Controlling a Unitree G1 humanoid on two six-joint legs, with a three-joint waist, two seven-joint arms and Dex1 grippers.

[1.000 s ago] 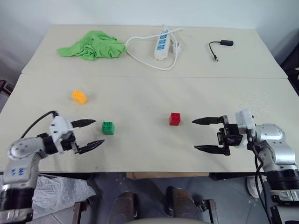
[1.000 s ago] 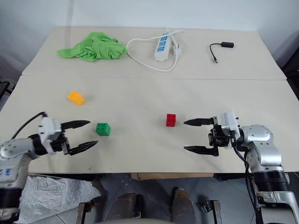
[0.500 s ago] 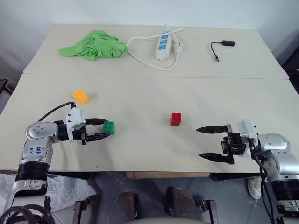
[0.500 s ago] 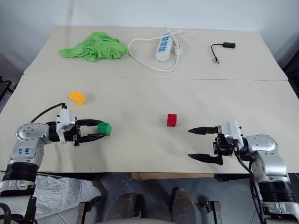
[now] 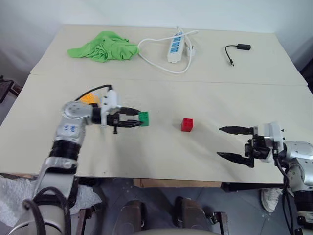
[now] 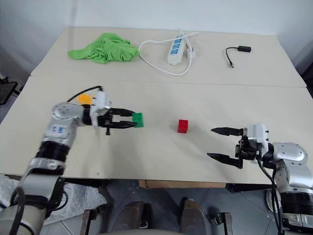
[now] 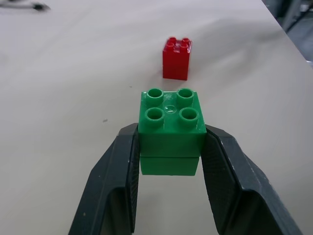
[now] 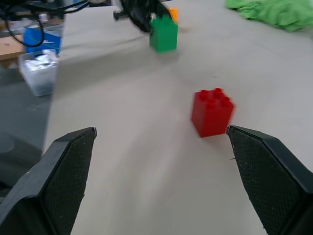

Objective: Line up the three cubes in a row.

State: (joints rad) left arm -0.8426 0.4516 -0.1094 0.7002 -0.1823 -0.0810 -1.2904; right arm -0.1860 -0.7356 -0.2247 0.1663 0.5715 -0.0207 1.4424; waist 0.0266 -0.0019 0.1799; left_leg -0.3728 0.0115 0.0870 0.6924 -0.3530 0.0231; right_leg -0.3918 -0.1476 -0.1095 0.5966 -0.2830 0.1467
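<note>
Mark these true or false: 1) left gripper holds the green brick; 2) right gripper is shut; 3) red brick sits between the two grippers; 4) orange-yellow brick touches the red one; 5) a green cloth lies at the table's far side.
1) True: the left gripper is shut on the green brick.
2) False: the right gripper is open, holding nothing.
3) True: the red brick stands alone between them.
4) False: the orange-yellow brick is apart, behind the left arm.
5) True: the green cloth.

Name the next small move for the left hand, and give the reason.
Probably carry the green cube a little closer to the red cube and set it down beside it: the left hand is shut on the green, and a gap remains between the two.
</note>
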